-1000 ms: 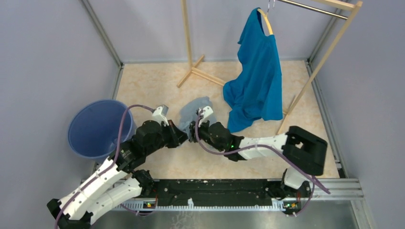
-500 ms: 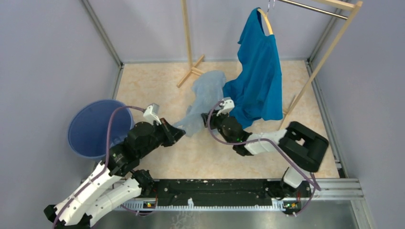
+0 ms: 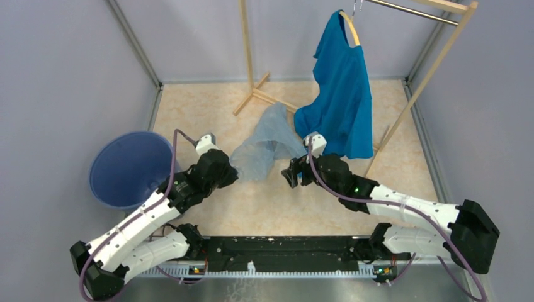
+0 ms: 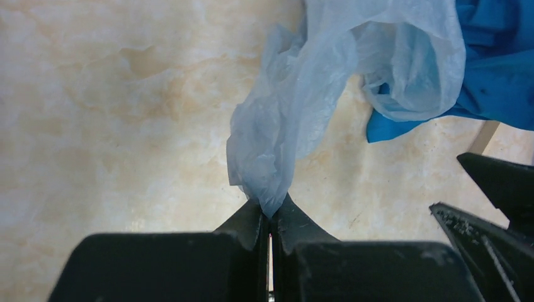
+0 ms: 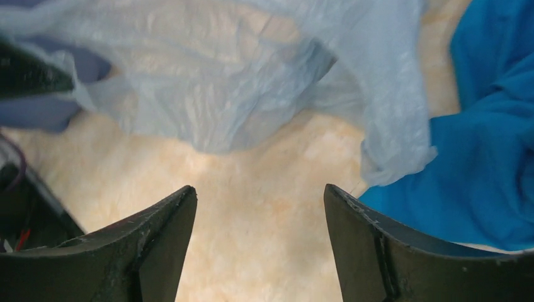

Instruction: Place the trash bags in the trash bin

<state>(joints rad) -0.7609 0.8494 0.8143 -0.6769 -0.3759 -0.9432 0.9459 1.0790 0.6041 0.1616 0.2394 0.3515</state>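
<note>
Seen from above, my left gripper (image 3: 230, 173) has its fingers pressed together on one corner of the thin, translucent pale blue-grey plastic trash bag (image 3: 265, 142). The rest of the bag spreads loosely over the beige marbled table (image 3: 208, 113), between my two arms. My right gripper (image 3: 293, 173) is near it, fingers spread apart, holding nothing. The round blue plastic bin (image 3: 110, 179) stands at the left, apart from the bag. A bright blue T-shirt (image 3: 340, 100) hangs behind.

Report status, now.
Left gripper shut on bag corner; right gripper open, empty. Bag outside bin, bin to left. Shirt close by bag's far end.
</note>
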